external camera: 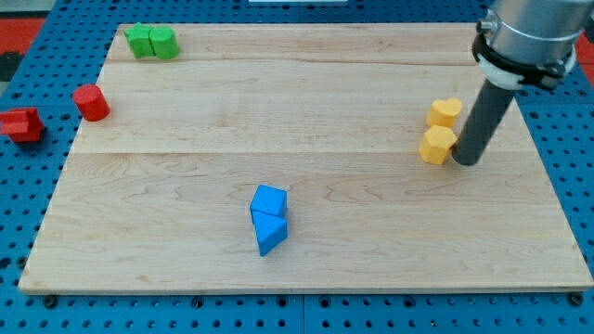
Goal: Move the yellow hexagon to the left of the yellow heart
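Step in hand looks like the push: my tip [464, 161] sits against the right side of the yellow hexagon [437, 146], near the board's right edge; yellow heart [445, 112] just above it, touching or nearly; no jaws, only a rod; next move calls for shoving the hexagon leftward, then up beside the heart; blue blocks [269, 217], green blocks [151, 42], red blocks [91, 102] well apart; nothing obstructs.
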You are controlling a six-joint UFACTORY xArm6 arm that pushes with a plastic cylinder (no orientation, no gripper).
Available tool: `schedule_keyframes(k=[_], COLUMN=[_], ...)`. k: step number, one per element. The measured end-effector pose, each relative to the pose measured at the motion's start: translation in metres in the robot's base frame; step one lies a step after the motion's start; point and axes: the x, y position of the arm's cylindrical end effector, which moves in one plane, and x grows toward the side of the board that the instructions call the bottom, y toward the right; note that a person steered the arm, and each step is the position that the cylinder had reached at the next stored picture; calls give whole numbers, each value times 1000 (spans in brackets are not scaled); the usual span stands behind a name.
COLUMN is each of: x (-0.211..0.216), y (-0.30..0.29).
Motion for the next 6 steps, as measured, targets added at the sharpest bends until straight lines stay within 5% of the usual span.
schedule_keyframes(k=[4, 6], x=[-10, -31], y=[-135, -56])
